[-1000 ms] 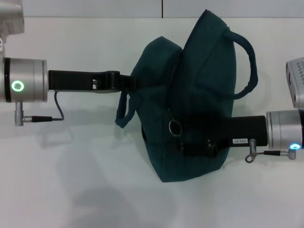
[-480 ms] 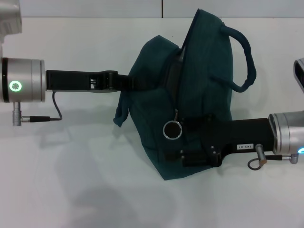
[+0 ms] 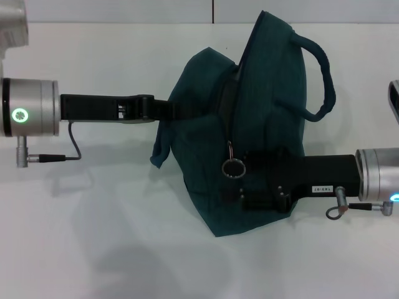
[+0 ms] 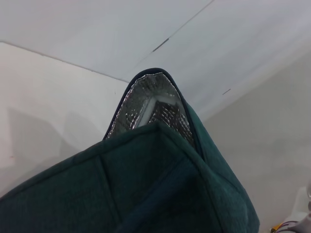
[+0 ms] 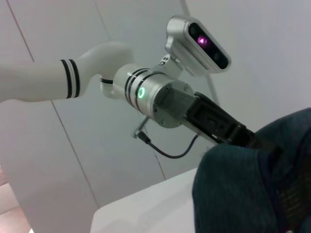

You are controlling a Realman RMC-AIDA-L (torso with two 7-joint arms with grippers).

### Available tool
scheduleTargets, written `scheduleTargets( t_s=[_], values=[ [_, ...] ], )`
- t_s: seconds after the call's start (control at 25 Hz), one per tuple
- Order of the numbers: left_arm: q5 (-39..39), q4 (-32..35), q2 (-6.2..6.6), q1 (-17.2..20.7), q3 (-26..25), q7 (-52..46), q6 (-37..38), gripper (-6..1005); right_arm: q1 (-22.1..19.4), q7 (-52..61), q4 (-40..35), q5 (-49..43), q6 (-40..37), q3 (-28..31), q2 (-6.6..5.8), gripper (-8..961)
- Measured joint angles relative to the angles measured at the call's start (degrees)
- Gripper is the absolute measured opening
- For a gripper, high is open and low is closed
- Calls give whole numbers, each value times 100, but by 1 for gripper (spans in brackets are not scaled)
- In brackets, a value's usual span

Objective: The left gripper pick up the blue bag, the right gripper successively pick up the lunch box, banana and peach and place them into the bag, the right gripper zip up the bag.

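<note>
Nearest us in the head view, our right gripper (image 3: 240,184) lies over the lower front of the dark blue-green fabric bag (image 3: 249,131), its black body level and pointing toward the left arm. Just at its tip hangs the round metal zipper ring (image 3: 234,167), on a short pull below the dark zipper line. The right fingers are part open, not closed on the ring. Farther back, our left gripper (image 3: 163,109) reaches in level and meets the bag's upper edge; the cloth covers its fingers, so their opening is not visible, though the bag stands propped off the white counter (image 3: 93,237) there. The left wrist view shows a silver foil lining (image 4: 155,104) inside a narrow gap at the mouth. No lunch box, banana or peach is visible. We judge the step to be zipping. To do it well, we draw the ring along the zipper line, keep the left hold taut against the pull, and go slowly where the cloth folds.
</note>
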Motion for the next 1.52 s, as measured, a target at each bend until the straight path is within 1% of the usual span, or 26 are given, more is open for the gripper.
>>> scheduleTargets(
  t_s=[0.08,0.28,0.52,1.04,1.32,1.52],
  values=[
    [0,0,-4,8,0,4,7,55,-29,0,1,31,43,4,3,616],
    [0,0,-9,17,0,8,52,55,-125,-1,7,152,175,5,6,499],
    [-34,0,-17,22,18,10,86,56,-169,-1,8,228,288,3,2,263],
    [-55,0,-18,30,1,11,89,56,-313,-10,8,300,472,3,9,30],
    [-99,0,-12,31,0,15,87,56,-417,-16,-19,392,472,3,1,17],
    [-109,0,-3,31,0,84,103,57,-700,-405,-55,888,311,3,-16,17]
  ],
)
